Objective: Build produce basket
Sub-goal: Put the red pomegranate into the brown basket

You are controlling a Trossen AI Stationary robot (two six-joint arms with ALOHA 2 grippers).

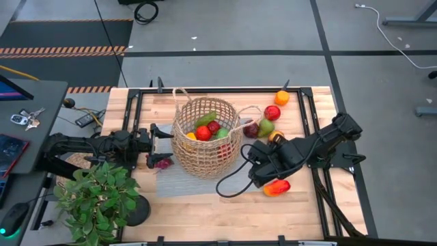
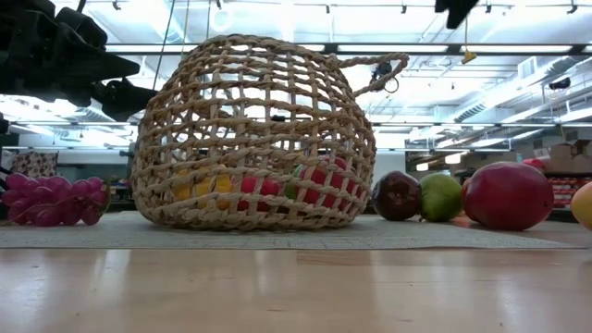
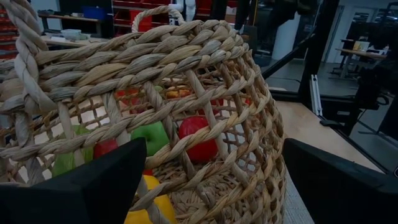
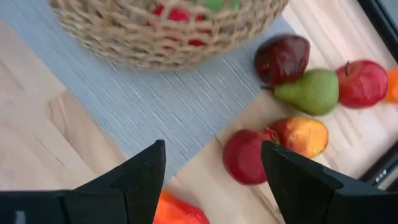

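The wicker basket [image 1: 205,137] stands at the centre of the high view on a grey mat [image 1: 184,179] laid over the wooden bench [image 1: 225,212]. Inside it lie a green cucumber [image 1: 205,119], a red apple [image 1: 203,133], a green piece and some yellow produce; in the left wrist view a red piece [image 3: 199,138], a green one [image 3: 149,135] and a yellow pepper [image 3: 149,208] show through the open weave.

The left tool [image 1: 151,143] sits just left of the basket, its fingers [image 3: 93,183] spread wide, with the basket wall filling the gap between them; whether they touch it cannot be told. A bunch of purple grapes [image 1: 162,162] lies on the bench just below that tool, at the mat's left edge.

The right tool [image 1: 251,162] hovers to the lower right of the basket, fingers [image 4: 140,174] partly open with nothing between them. An orange-red pepper [image 1: 276,186] lies just beside it, under the arm.

To the right of the basket sit a dark-red piece [image 4: 282,58], a green pear [image 4: 311,91], a red apple [image 4: 362,83], another red fruit [image 4: 244,157] and a yellow-red fruit [image 4: 301,136]. An orange [image 1: 282,98] rests near the bench's upper right corner. A potted plant [image 1: 99,198] stands at lower left.
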